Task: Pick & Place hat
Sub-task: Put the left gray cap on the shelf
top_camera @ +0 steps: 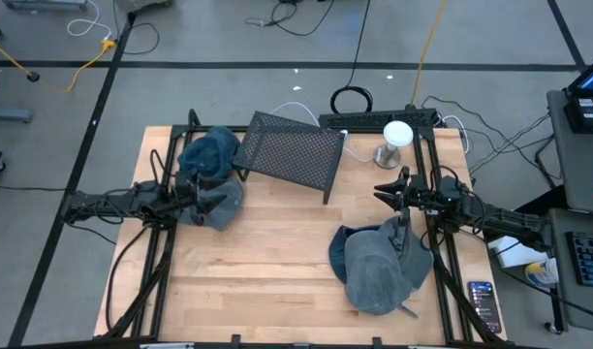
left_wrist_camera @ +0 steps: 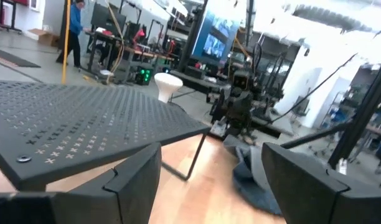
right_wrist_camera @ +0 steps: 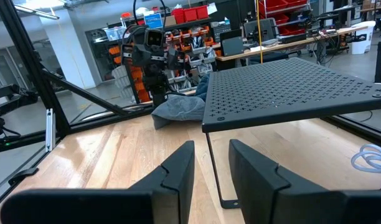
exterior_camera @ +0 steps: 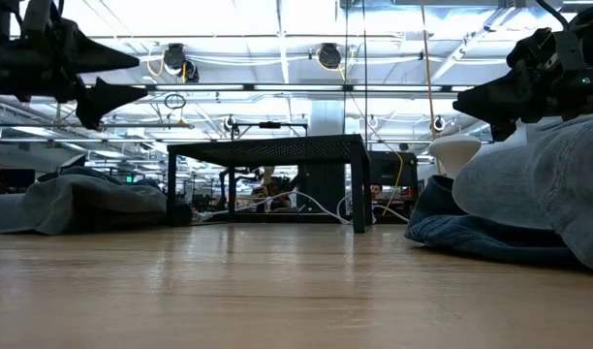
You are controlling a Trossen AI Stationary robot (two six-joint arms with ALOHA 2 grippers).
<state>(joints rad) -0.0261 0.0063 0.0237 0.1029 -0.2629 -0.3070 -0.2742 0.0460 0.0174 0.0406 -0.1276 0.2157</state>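
Neither hat has been picked up, so the whole job looks to be ahead. The left gripper (top_camera: 202, 191) hangs above the table's left side with its fingers spread and nothing between them, just over the grey-blue denim hat (top_camera: 211, 174) slumped in a soft heap there. The right gripper (top_camera: 398, 190) hovers at the right, its fingers (right_wrist_camera: 172, 171) drawn close but gripping nothing, with the second denim hat (top_camera: 382, 262), a floppy cap of washed grey cloth with a darker blue lining, lying on the wood nearby. Between them, toward the back, stands a black perforated metal shelf (top_camera: 292, 148) on thin wire legs, rigid and flat-topped. The table (top_camera: 267, 271) is pale wooden butcher block, smooth and faintly glossy.
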